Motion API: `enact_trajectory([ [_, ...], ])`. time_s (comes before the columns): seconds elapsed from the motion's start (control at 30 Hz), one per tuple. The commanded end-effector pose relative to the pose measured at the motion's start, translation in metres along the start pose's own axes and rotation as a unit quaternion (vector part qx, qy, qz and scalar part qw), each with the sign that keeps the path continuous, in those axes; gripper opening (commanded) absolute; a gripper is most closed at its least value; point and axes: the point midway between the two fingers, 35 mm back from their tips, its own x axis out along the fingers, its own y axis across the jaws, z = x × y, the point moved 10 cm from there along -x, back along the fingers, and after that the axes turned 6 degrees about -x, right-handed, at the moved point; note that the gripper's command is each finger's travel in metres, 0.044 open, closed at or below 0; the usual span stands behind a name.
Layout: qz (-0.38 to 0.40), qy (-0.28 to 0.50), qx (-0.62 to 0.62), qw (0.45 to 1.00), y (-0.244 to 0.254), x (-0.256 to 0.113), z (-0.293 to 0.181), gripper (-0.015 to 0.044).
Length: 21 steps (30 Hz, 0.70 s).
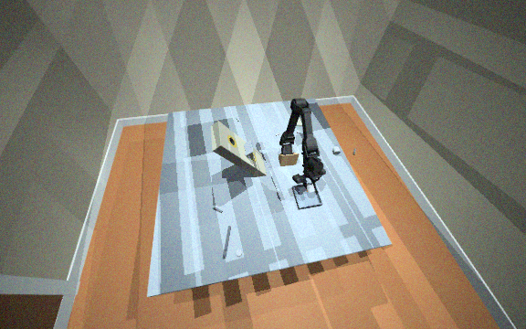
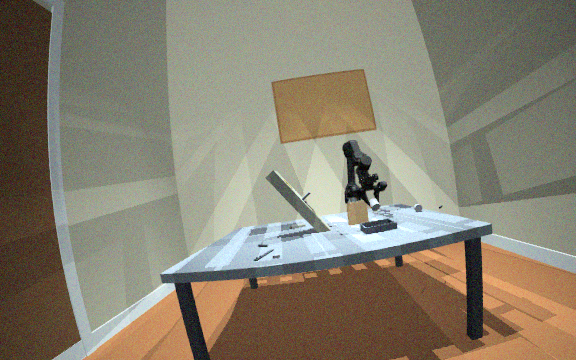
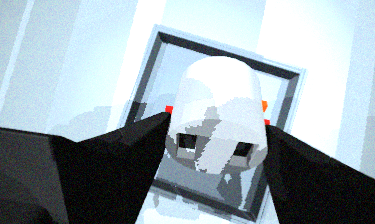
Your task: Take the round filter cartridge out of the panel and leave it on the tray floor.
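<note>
The white round filter cartridge [image 1: 310,187] [image 2: 374,204] [image 3: 218,95] is out of the panel, with its two dark slots facing the wrist camera. My gripper [image 3: 215,127] is shut on it, one black finger on each side near the slotted end. The black-rimmed tray [image 1: 309,208] [image 2: 379,229] [image 3: 188,43] lies beneath; the cartridge hangs above it, with a gap visible in the exterior view. In the wrist view the cartridge covers the middle of the tray. Its far end is hidden. The tilted cream service panel [image 1: 240,154] [image 2: 294,199] shows a dark round opening [image 1: 232,141] ringed in yellow.
A tan block [image 1: 289,159] [image 2: 358,213] stands by the arm's base, between panel and tray. A grey rod [image 1: 226,242], a short grey piece [image 1: 217,209] and a small white disc [image 1: 239,253] lie toward the front left. A white round object [image 1: 336,150] [image 2: 418,207] lies at the right.
</note>
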Motion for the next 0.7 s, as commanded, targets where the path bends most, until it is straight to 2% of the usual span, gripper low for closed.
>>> enact_trajectory([
  [0.0,0.006,-0.006,-0.008,1.000,0.002,0.003,-0.002,0.0000],
  [0.4,0.006,-0.005,-0.008,1.000,0.006,0.064,-0.036,0.0000],
  [0.57,0.006,-0.005,-0.008,1.000,0.006,0.067,-0.038,0.0000],
  [0.67,0.005,0.002,-0.009,1.000,0.006,0.064,-0.036,0.0079],
])
